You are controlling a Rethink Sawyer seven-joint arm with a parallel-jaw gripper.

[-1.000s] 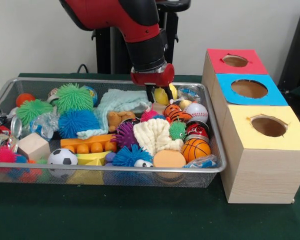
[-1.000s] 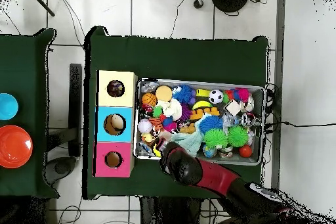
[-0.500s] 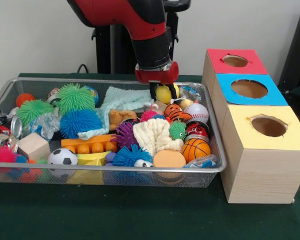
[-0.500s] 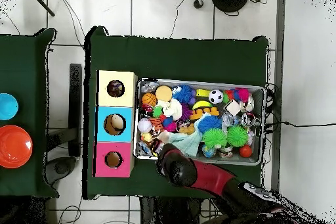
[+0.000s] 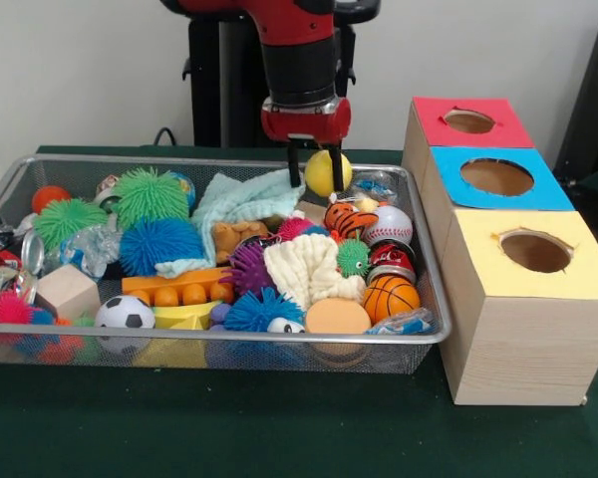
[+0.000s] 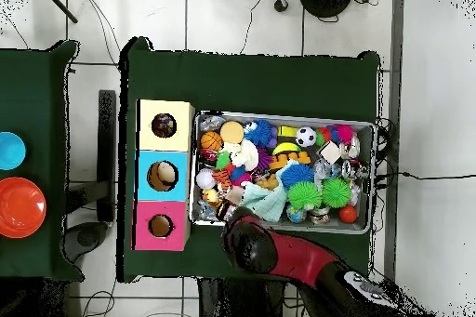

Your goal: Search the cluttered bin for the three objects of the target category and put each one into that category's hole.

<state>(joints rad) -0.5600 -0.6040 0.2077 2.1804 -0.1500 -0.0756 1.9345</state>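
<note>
Yellow ball at the back of the bin
The tool (image 5: 313, 175) is open by the yellow ball (image 5: 327, 172); probably light, smooth, slippery.

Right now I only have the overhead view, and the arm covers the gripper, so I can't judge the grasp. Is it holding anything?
Observer: No. In the front view the gripper is open by a yellow ball.
Operator: Is the ball clear of the clutter?
Observer: It appears not. It lies behind the tiger-striped ball and the baseball, with no clear gap under it.
Operator: Is anything caught on it?
Observer: Nothing hangs from it. The light green cloth lies in the bin beside it.
</note>
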